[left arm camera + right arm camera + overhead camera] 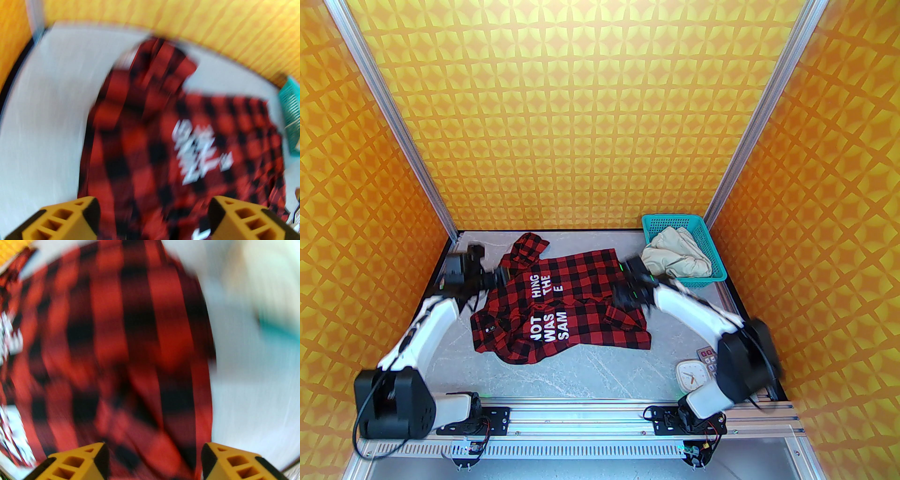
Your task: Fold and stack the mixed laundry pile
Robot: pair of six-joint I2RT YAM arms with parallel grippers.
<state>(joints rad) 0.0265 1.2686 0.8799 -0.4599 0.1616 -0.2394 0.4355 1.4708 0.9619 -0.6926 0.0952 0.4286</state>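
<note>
At the tabletop's (604, 370) near edge, around 4 o'clock beside the right arm's base, lie a small white clock (691, 375) and a keypad (707, 358), just touching. Past them, mid-tabletop, the red-and-black checked shirt (581, 300) is spread out fairly flat, white lettering up, its near hem rumpled and one sleeve reaching toward 11 o'clock. The left end effector (153, 211) hovers at the shirt's 9 o'clock edge. Its yellow fingers (70, 218) stand wide apart with nothing pinched between them, though the wrist view is blurred. The right end effector (153, 451) is over the shirt's 3 o'clock edge, also spread open and empty, checked cloth below the gap. Farthest away, at 1 o'clock, the cream trousers (675, 258) sit bunched in the teal basket (719, 267), spilling over its left rim.
</note>
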